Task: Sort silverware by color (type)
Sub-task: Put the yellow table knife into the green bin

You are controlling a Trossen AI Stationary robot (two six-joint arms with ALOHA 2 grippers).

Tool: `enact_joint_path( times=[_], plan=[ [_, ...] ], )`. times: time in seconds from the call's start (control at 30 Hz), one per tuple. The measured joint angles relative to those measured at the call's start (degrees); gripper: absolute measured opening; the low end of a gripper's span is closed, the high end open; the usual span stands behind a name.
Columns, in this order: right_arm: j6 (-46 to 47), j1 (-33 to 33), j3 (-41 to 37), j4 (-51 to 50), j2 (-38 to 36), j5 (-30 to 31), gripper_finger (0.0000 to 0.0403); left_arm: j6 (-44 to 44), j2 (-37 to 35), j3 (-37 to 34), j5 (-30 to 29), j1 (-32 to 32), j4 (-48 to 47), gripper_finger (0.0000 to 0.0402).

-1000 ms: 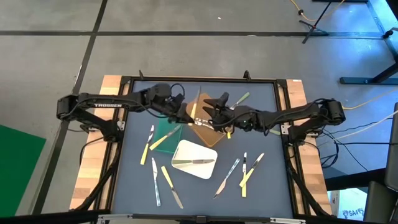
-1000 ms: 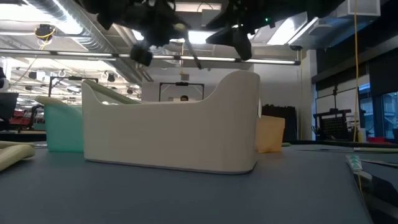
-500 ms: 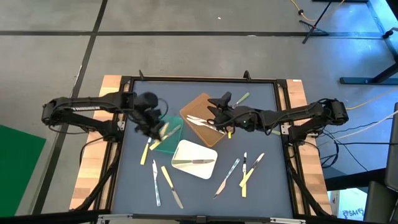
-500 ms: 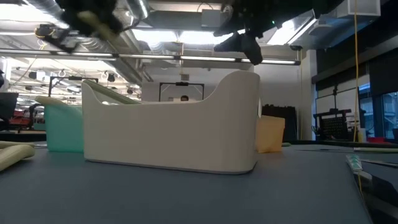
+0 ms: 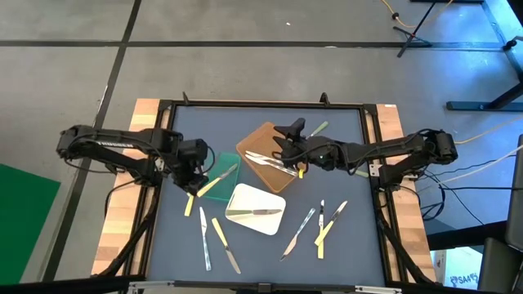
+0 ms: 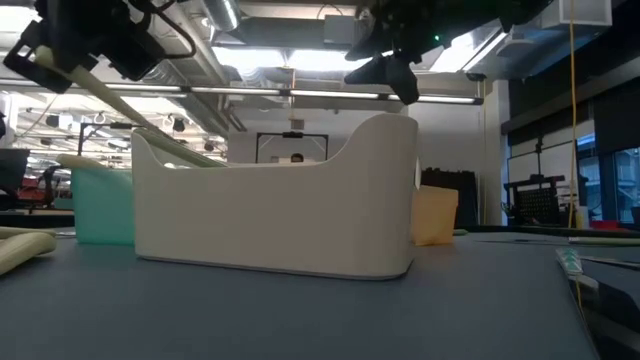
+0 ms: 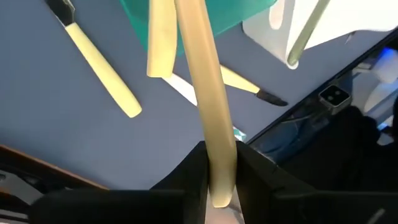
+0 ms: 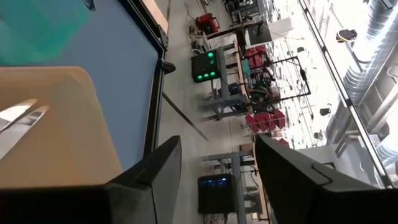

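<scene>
Bare dark-blue bench (image 5: 343, 253) lies open toward 5 o'clock; the white curved tray (image 5: 255, 209), green flat tray (image 5: 219, 175) and brown flat tray (image 5: 266, 155) crowd the centre.

Pale yellow handled utensil (image 7: 208, 106) clamped in black left gripper (image 7: 217, 167), second pale yellow handle (image 7: 102, 68) with dark tip just beside it; teal-green flat tray (image 5: 214, 175) near that gripper; brown flat tray (image 5: 263, 140) under black right gripper (image 5: 282, 149); white curved tray (image 5: 256, 210) beyond; dark blue-grey table mat (image 5: 261, 253)
</scene>
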Motion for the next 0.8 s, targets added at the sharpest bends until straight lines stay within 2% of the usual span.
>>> enact_joint_path(
  times=[0.3,0.7,0.8],
  plan=[
    [0.04,0.0,0.0,0.0,0.0,-0.13,0.0198,4.06,6.71,0.0,1.28,-3.62,2.6,0.0054],
    [0.11,0.0,0.0,0.02,0.02,-0.66,0.0198,4.26,13.48,0.0,-0.59,-3.04,2.9,0.0055],
    [0.11,0.0,0.0,0.02,0.02,-0.66,0.0198,6.57,14.73,0.0,-0.67,-2.3,3.15,0.0056]
  ],
)
